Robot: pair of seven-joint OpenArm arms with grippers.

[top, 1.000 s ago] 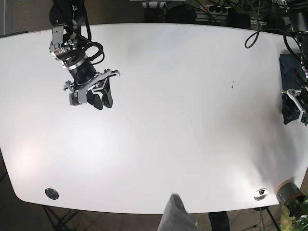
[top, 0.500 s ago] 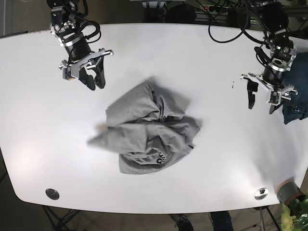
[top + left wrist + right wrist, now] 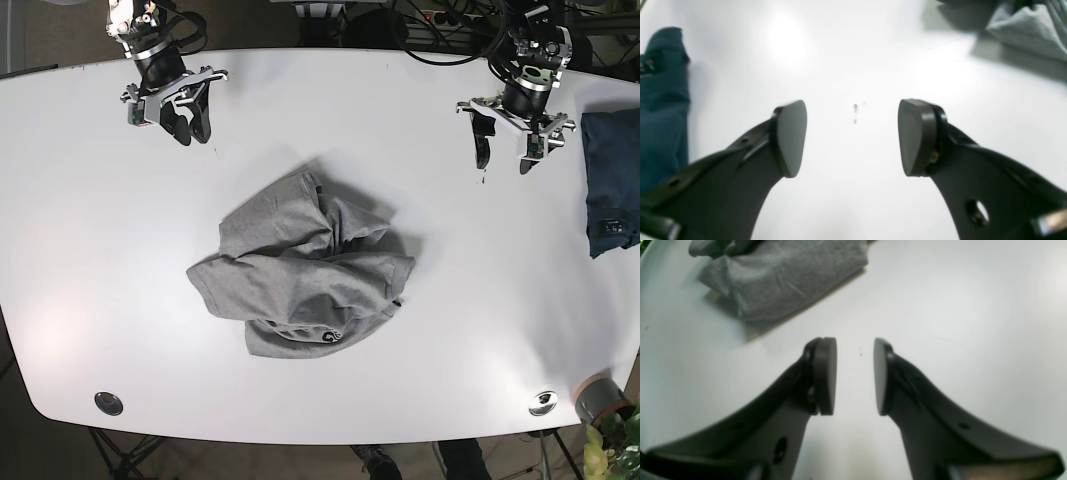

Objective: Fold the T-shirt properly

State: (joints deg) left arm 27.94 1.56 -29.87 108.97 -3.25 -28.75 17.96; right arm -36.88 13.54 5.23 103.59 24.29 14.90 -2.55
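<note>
A grey T-shirt point(image 3: 300, 268) lies crumpled in a heap on the middle of the white table point(image 3: 90, 250). A corner of it shows at the top right of the left wrist view point(image 3: 1027, 28) and at the top left of the right wrist view point(image 3: 786, 276). My left gripper point(image 3: 506, 156) point(image 3: 853, 136) hangs open over bare table at the back right, well away from the shirt. Over the back left, my right gripper point(image 3: 190, 132) point(image 3: 855, 373) is open too, its pads a narrow gap apart, holding nothing.
A folded dark teal garment point(image 3: 610, 180) point(image 3: 660, 100) lies at the table's right edge. Two round metal fittings point(image 3: 107, 402) point(image 3: 542, 402) sit near the front edge. A small dark speck point(image 3: 482, 178) marks the table by the left gripper. Cables hang behind the table.
The grey T-shirt landed on the table, which was bare a second ago, and has settled flatter. Both arms have drawn back toward the far edge, the left one coming in from the right.
</note>
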